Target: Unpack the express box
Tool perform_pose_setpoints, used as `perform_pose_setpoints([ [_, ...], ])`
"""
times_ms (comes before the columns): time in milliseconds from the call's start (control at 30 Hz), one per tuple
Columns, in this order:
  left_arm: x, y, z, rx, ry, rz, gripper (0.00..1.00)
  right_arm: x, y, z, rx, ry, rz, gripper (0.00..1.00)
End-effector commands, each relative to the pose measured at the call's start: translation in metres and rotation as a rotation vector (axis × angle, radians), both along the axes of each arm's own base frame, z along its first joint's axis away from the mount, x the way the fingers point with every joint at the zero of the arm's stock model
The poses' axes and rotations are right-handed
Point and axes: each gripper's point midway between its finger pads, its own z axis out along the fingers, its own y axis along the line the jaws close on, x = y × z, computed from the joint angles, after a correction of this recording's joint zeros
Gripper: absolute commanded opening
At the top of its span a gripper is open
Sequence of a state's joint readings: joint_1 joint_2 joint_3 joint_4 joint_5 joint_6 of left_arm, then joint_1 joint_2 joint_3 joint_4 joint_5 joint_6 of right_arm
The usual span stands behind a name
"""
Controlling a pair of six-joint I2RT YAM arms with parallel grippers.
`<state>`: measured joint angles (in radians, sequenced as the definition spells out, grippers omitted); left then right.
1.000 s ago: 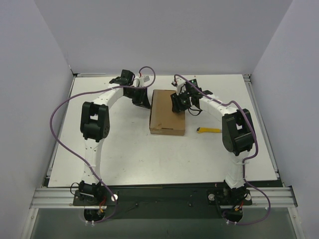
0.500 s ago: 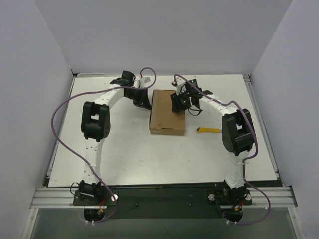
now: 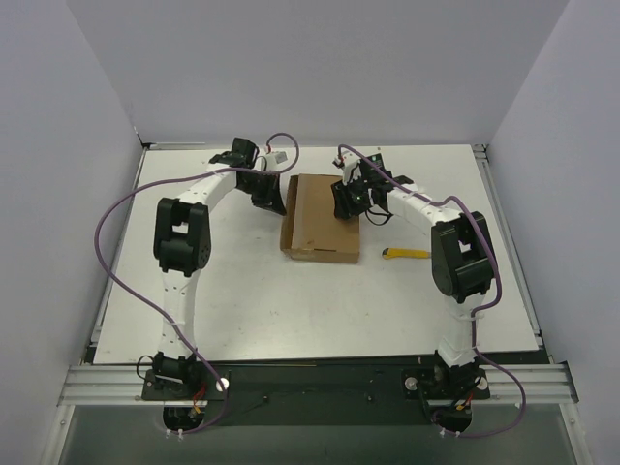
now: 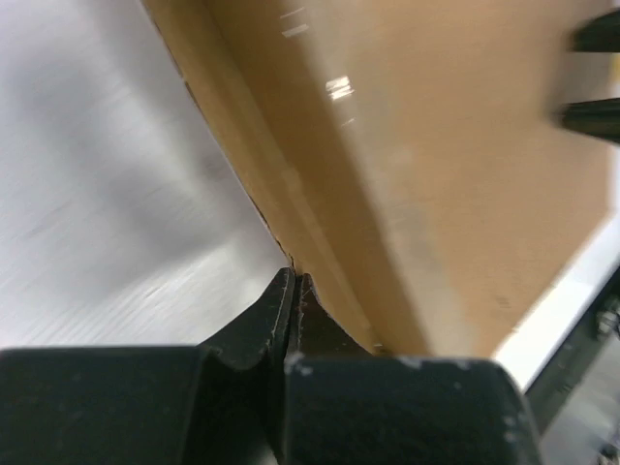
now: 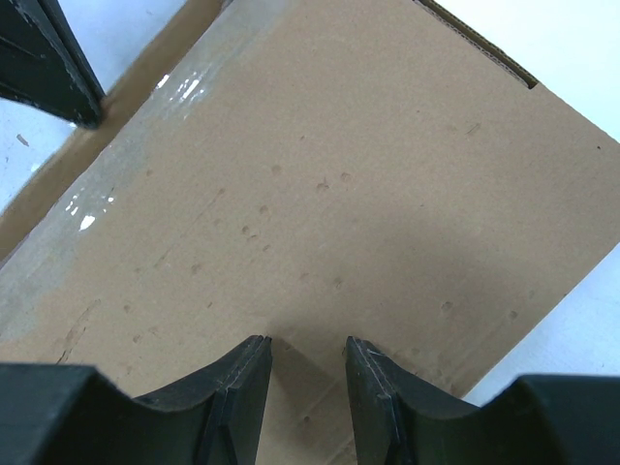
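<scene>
Flat brown cardboard express box (image 3: 325,221) mid-table, lid down, left side flap angled outward.

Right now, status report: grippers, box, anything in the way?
Left gripper shut on express box, left flap edge. Right gripper open, over box top. Yellow utility knife beside box, apart.

One box (image 3: 325,218) sat on the single tabletop (image 3: 291,300). One yellow knife (image 3: 407,254) lay just right of the box, near its front corner. Two arms flanked the box: one left arm (image 3: 184,237) and one right arm (image 3: 460,257). Each trailed one purple cable, making two: a left cable (image 3: 98,235) and a right cable (image 3: 524,392). There were four fingers: two left fingers (image 4: 276,310) and two right fingers (image 5: 247,373).
</scene>
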<state>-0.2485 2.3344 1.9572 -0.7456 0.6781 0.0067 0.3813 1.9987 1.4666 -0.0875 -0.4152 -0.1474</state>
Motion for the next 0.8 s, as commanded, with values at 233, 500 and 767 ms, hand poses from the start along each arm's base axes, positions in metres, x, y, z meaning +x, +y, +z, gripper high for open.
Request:
perform_pose_setpoints([
  [233,0.004,0.035,-0.022,0.170,-0.026,0.029,0.00,-0.016,-0.007,-0.030,-0.059,0.084,0.002,0.38],
  [500,0.008,0.037,-0.001,-0.005,0.035,0.103,0.60,-0.016,-0.006,-0.027,-0.052,0.082,0.010,0.38],
  [767,0.006,0.022,0.001,-0.173,0.107,0.099,0.62,-0.018,-0.005,-0.028,-0.059,0.084,0.019,0.38],
])
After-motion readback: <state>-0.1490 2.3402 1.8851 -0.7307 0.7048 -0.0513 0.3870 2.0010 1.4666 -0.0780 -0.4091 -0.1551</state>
